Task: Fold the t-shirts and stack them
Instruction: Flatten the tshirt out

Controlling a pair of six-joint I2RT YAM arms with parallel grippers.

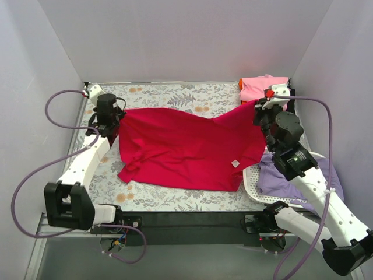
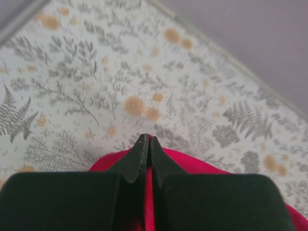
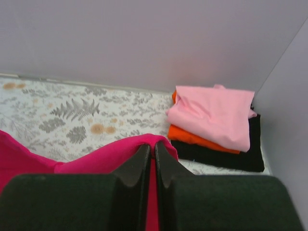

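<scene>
The large crimson-red t-shirt (image 1: 186, 146) is stretched across the floral table between both arms. My left gripper (image 1: 115, 118) is shut on its far left corner, red cloth between the jaws in the left wrist view (image 2: 147, 144). My right gripper (image 1: 257, 108) is shut on its far right corner, with cloth (image 3: 110, 156) draped over the tips in the right wrist view (image 3: 153, 148). A folded stack sits at the back right: pink tee (image 3: 216, 115) on orange (image 3: 192, 136) on black (image 3: 236, 156). A lavender tee (image 1: 280, 181) lies in the basket at the right.
The white mesh basket (image 1: 253, 181) sits at the front right, partly under the red shirt's edge and my right arm. Grey walls enclose the table on the left, back and right. A floral cloth (image 1: 169, 96) covers the table.
</scene>
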